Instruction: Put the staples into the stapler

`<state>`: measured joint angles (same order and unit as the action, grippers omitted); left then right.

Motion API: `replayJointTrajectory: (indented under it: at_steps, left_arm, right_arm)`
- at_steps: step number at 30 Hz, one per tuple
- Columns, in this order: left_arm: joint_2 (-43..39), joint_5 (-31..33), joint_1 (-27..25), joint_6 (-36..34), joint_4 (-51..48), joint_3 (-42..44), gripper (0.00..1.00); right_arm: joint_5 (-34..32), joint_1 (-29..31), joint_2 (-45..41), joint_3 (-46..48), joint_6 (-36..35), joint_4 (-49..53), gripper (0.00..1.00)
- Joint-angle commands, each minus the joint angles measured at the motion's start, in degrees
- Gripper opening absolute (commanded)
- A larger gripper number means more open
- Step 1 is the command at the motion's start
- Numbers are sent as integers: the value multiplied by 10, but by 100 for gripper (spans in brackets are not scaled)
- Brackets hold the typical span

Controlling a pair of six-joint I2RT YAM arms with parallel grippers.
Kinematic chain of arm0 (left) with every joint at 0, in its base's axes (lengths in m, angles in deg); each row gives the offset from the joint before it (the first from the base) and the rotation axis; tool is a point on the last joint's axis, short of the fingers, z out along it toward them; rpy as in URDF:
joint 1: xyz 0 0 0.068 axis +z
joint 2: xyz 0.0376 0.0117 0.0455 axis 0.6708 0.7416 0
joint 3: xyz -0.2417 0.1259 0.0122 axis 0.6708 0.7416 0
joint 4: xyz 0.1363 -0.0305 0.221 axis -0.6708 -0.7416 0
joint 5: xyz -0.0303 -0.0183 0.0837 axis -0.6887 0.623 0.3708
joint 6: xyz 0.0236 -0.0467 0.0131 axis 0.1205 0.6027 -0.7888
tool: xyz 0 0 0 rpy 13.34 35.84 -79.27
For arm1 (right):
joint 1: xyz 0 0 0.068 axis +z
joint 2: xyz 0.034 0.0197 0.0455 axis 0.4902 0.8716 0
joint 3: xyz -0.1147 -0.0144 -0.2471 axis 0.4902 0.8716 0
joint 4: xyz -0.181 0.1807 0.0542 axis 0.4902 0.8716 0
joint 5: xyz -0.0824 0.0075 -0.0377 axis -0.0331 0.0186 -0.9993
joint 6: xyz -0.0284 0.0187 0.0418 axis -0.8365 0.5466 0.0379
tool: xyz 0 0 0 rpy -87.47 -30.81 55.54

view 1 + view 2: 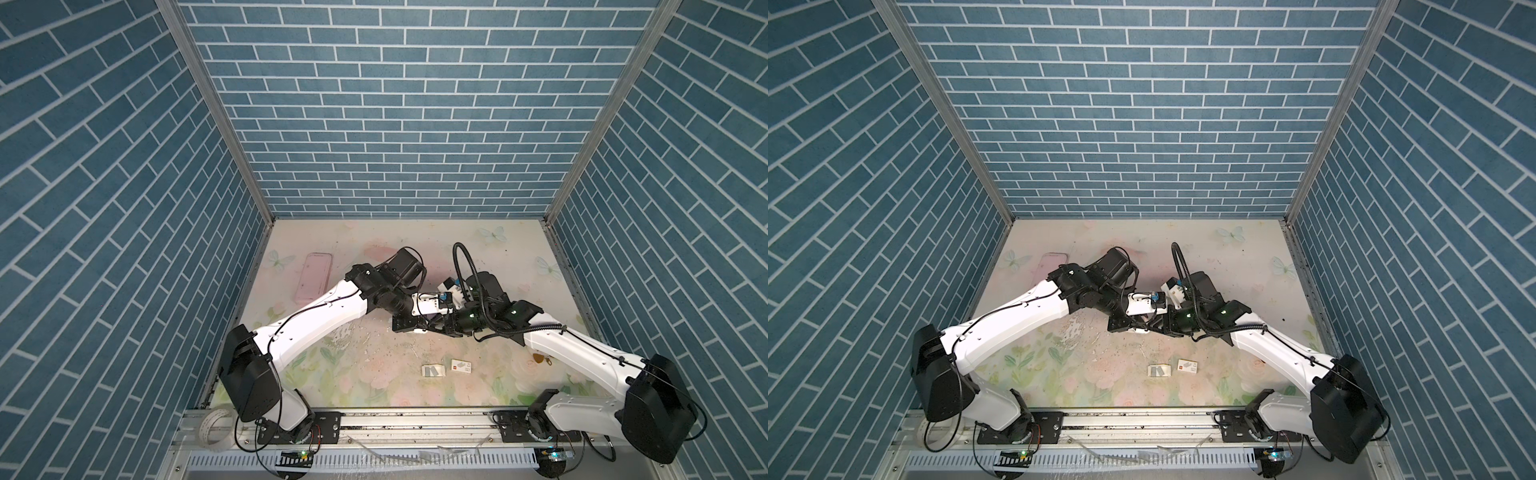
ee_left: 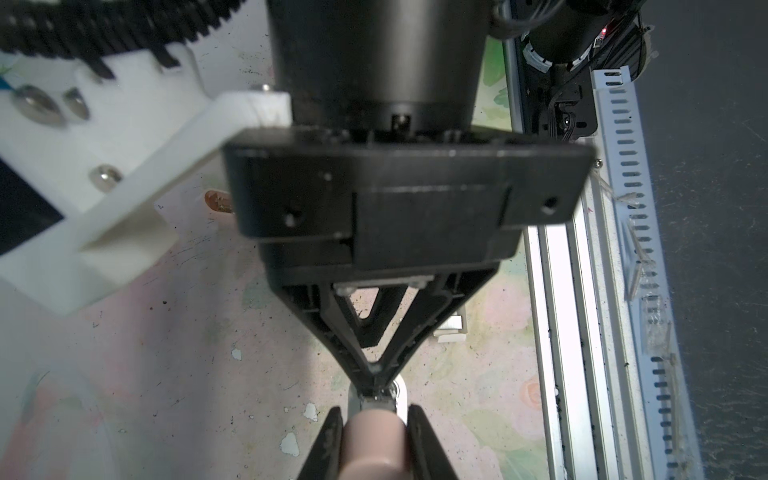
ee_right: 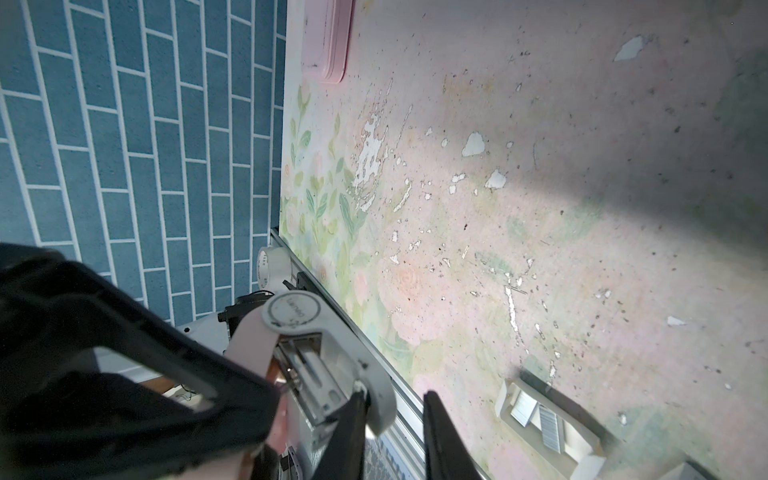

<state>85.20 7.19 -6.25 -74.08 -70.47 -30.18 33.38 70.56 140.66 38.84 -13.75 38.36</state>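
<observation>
1. Two strips of staples (image 3: 549,428) show in their tray (image 3: 505,401). I judge each strip light and stiff but brittle, since such strips part easily, so a hard or twisting pinch could snap one.
2. The best hold, in my judgement, is across the narrow width near the middle of one strip. It should then be lifted level so it can drop into the open channel.
3. Thin metal lying flat on card offers little edge to catch. A fingertip may skate over it or shove the light tray along.
4. The strips are dull grey and finely ribbed, and lie side by side in a shallow cream-white cardboard tray.
5. The tray rests on the flowered table (image 1: 353,374) towards its front edge, just beside a white card sleeve (image 1: 462,366) with a red mark and well apart from both arms' tips.
6. Clamped on the pinkish body of the stapler (image 3: 307,374) is the left gripper (image 2: 374,419). The magazine is open and no strip shows in it.
7. At the stapler's white top arm sits the right gripper (image 3: 395,399), with a narrow gap between its fingers. I cannot tell whether it grips that arm.
</observation>
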Motion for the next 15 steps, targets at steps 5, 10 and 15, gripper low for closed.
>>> replayJointTrajectory:
  at_steps: [5,10,15]
  left_arm:
    - [3,-27,9,24,15,-28,0]
    - [6,-41,15,44,21,-46,0]
    - [10,-57,19,62,29,-61,0]
  right_arm:
    - [-2,8,0,7,24,-35,22]
    - [-3,9,-1,23,40,-72,20]
    - [-10,11,-3,31,51,-103,19]
